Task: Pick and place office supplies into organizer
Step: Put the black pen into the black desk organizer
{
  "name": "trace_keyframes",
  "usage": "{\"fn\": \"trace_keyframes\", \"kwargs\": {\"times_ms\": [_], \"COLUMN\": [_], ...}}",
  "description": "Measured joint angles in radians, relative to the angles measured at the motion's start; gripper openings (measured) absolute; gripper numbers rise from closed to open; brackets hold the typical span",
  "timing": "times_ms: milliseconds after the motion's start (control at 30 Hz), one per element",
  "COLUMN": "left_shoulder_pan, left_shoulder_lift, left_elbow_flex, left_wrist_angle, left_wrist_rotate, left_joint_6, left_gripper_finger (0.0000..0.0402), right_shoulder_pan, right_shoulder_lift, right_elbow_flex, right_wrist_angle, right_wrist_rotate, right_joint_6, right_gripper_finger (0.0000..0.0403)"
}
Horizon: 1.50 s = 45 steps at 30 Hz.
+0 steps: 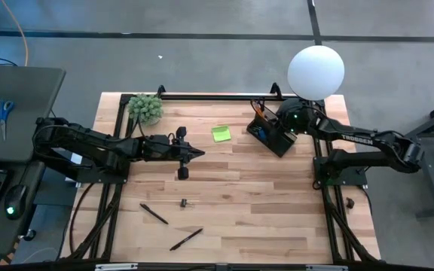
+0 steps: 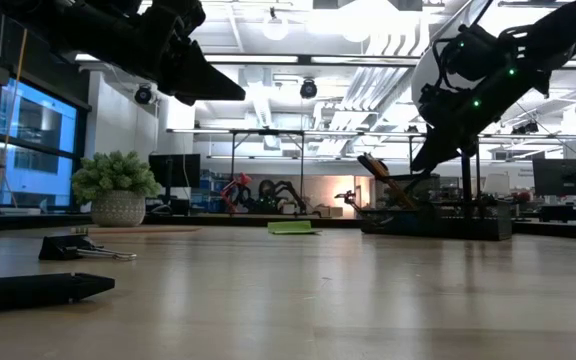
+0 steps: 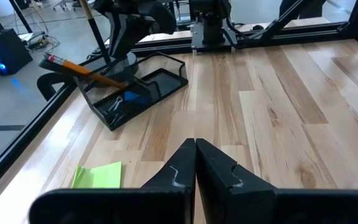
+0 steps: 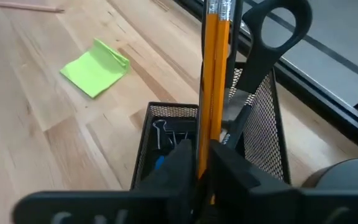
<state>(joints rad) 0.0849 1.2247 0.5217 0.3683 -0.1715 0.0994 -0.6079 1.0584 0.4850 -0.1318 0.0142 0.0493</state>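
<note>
the right gripper (image 4: 202,163) sits over the organizer (image 4: 263,146) at the table's far right by the lamp (image 1: 316,71), its tips partly hidden, fingers just opening at orange pencils (image 4: 215,74) standing upright in the tall compartment. the left gripper (image 3: 195,163), fingers together and empty, hovers mid-table. a pad (image 1: 221,133) lies between.

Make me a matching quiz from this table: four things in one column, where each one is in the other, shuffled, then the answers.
Things
1. orange pencils
2. sticky notes
3. plant
4. two pens

Places
A. far left corner of the table
B. lying on the near part of the table
C. standing in the organizer, between the right hand's fingers
D. flat on the table, left of the organizer

Pairs: 1-C, 2-D, 3-A, 4-B
</note>
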Motion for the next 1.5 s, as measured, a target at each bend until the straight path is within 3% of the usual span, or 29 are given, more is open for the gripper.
{"fn": "trace_keyframes", "kwargs": {"times_ms": [200, 300, 567, 800, 967, 1167, 1300, 1500], "left_shoulder_pan": [0.0, 0.0, 0.0, 0.0, 0.0, 0.0, 0.0, 0.0], "left_shoulder_lift": [0.0, 0.0, 0.0, 0.0, 0.0, 0.0, 0.0, 0.0], "left_elbow_flex": [0.0, 0.0, 0.0, 0.0, 0.0, 0.0, 0.0, 0.0], "left_wrist_angle": [-0.001, -0.002, -0.004, -0.005, -0.005, -0.005, -0.005, -0.005], "left_wrist_rotate": [0.0, 0.0, -0.004, -0.004, -0.004, -0.004, -0.004, -0.004], "left_joint_6": [0.0, 0.0, 0.0, 0.001, 0.001, 0.001, 0.001, 0.001], "left_gripper_finger": [0.0003, 0.0001, 0.0003, 0.0001, 0.0003, 0.0001, 0.0003, 0.0001], "right_shoulder_pan": [0.0, 0.002, 0.001, -0.001, 0.0, 0.0, 0.0, 0.001], "right_shoulder_lift": [0.0, -0.001, -0.002, 0.003, 0.002, 0.001, 0.002, -0.023], "right_elbow_flex": [0.001, 0.003, 0.007, 0.058, 0.107, 0.124, 0.124, 0.124], "right_wrist_angle": [-0.071, -0.094, -0.089, -0.108, -0.122, -0.135, -0.142, -0.098], "right_wrist_rotate": [-0.029, 0.003, 0.055, 0.09, 0.082, 0.055, 0.091, 0.123], "right_joint_6": [-0.008, -0.009, -0.058, -0.073, -0.091, -0.087, -0.084, -0.111], "right_gripper_finger": [0.0115, 0.0122, 0.0023, 0.0047, 0.0018, 0.0022, 0.0039, 0.0017]}}
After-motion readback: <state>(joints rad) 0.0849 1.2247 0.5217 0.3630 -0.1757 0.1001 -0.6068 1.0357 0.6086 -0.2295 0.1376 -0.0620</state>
